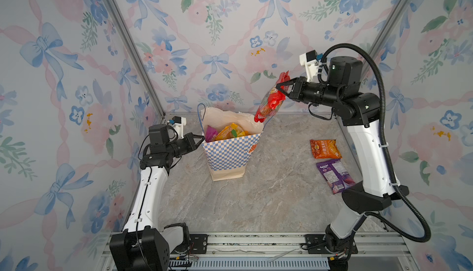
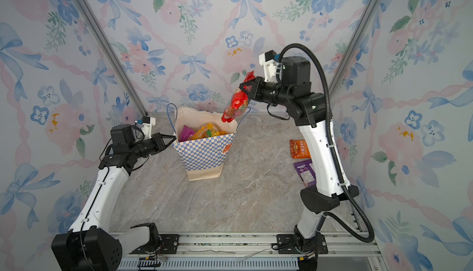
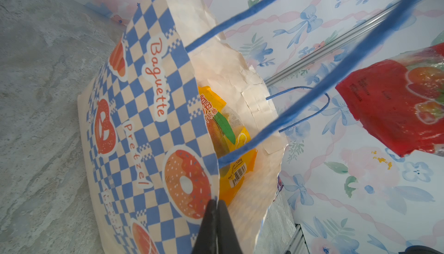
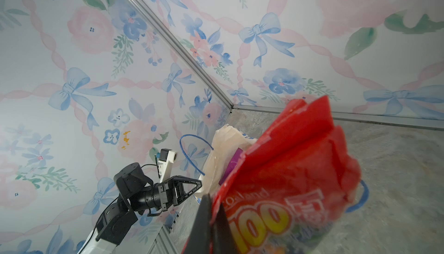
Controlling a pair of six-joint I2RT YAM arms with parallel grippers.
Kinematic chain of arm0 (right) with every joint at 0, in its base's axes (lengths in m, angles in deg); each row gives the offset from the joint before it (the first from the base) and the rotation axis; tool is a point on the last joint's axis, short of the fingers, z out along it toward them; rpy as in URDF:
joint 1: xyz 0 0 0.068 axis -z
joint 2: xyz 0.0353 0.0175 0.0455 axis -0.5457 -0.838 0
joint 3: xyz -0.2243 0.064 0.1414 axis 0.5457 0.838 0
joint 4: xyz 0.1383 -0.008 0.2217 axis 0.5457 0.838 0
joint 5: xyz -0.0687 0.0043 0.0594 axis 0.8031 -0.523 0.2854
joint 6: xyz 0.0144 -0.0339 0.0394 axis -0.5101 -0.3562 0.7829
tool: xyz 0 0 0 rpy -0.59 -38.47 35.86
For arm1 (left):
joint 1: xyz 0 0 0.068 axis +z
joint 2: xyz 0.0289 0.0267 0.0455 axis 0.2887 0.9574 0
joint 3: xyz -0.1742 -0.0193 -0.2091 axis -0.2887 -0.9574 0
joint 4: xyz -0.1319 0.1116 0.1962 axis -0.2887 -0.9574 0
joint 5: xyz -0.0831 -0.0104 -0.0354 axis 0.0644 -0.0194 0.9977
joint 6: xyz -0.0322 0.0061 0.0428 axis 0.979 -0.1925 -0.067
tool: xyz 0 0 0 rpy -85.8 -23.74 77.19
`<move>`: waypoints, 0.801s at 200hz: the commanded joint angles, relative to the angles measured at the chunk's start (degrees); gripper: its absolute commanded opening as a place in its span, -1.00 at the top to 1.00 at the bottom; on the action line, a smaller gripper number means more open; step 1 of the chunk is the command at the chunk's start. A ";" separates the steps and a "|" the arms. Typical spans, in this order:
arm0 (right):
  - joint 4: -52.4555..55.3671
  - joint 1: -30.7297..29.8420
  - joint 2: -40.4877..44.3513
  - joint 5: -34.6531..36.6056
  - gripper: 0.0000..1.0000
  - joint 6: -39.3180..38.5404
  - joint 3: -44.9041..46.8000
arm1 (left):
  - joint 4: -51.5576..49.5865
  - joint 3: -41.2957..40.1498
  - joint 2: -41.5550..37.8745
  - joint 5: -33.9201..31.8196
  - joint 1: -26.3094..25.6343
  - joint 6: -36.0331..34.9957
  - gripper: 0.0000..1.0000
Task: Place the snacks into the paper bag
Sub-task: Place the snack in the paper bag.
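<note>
The blue-and-white checkered paper bag [image 1: 227, 154] [image 2: 202, 154] stands open mid-table. My left gripper [image 1: 202, 139] [image 3: 217, 202] is shut on the bag's left rim [image 3: 144, 111]. Inside lie a yellow pack [image 1: 230, 131] [image 3: 225, 135] and a purple one [image 1: 210, 132]. My right gripper [image 1: 280, 89] [image 4: 211, 200] is shut on the top edge of a red "100" pack [image 1: 270, 103] [image 4: 288, 168], which hangs tilted over the bag's far right corner. An orange packet [image 1: 325, 149] and a purple packet [image 1: 335, 175] lie flat on the table at the right.
Floral walls close in the table on three sides. A metal rail [image 1: 256, 241] with both arm bases runs along the front edge. The bag's blue cord handles [image 3: 300, 111] stick up at its left and right rims. The right arm's white link [image 1: 371, 159] rises beside the two packets.
</note>
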 commanded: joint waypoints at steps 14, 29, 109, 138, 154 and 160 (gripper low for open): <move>-8.78 -4.27 -2.30 -0.11 1.00 0.31 -2.87 | 0.49 0.77 -1.87 2.20 0.23 -0.89 1.00; -9.53 -5.99 -3.95 0.33 1.00 0.47 -2.97 | 0.49 0.81 -1.88 2.17 0.23 -0.89 1.00; -9.97 -12.19 -10.99 6.03 1.00 -1.29 -3.11 | 0.51 0.77 -1.62 2.26 0.23 -0.91 1.00; -10.08 -13.20 -13.25 7.25 1.00 -1.59 -3.31 | 0.52 0.85 -1.70 2.34 0.23 -1.00 1.00; -10.33 -13.32 -14.57 7.25 1.00 -1.28 -3.58 | 0.49 0.92 -1.67 2.32 0.22 -0.96 1.00; -10.35 -13.46 -15.06 7.45 1.00 -1.26 -3.75 | 0.49 0.88 -1.72 2.35 0.23 -1.03 1.00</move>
